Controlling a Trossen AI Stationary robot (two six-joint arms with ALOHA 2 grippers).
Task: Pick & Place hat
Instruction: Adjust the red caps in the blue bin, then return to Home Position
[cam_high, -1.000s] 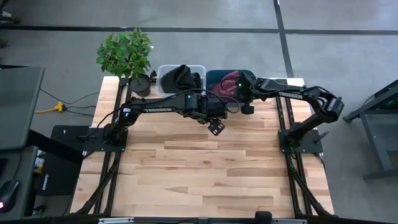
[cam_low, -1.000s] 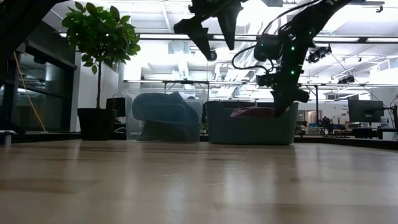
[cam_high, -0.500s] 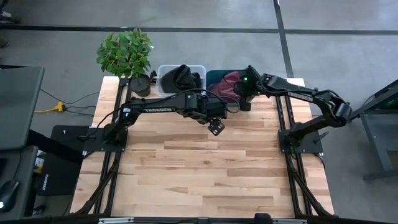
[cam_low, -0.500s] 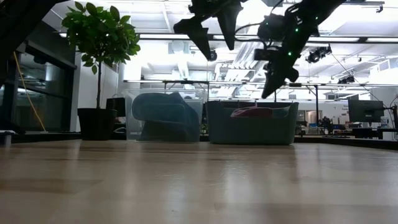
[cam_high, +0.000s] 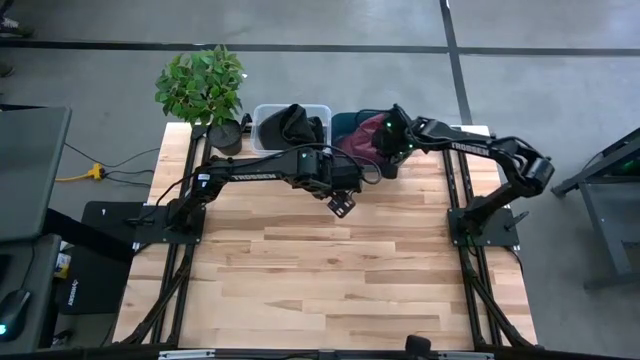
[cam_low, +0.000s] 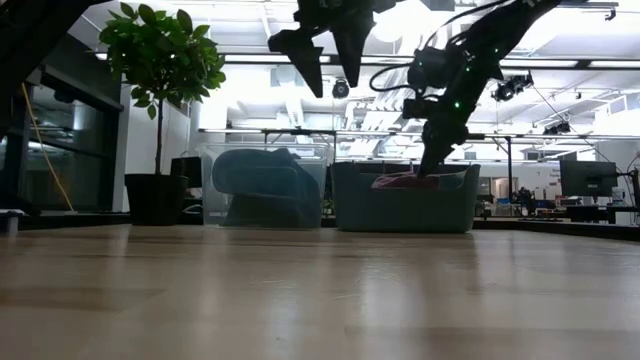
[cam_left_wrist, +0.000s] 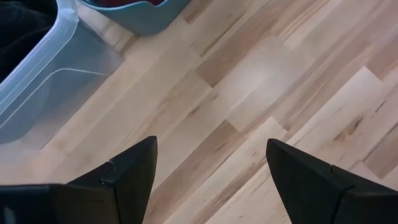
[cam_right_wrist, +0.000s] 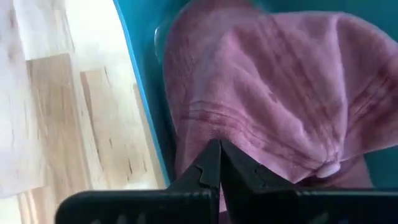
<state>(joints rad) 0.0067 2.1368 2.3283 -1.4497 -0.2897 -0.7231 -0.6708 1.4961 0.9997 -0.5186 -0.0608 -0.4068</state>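
Hat (cam_right_wrist: 273, 99), maroon, lies in the teal bin (cam_right_wrist: 140, 93) directly under and ahead of my right gripper (cam_right_wrist: 219, 163), whose fingers are pressed together with nothing between them. Half a second ago this gripper was raised above the bin; now it is back down at the rim, tip just over the cloth. No grasp yet, so I judge the pick is being re-approached: jaws must spread before any descent. My left gripper (cam_high: 342, 204) hangs spread and empty above bare table (cam_high: 330, 280), beside the clear bin (cam_high: 268, 118), waiting.
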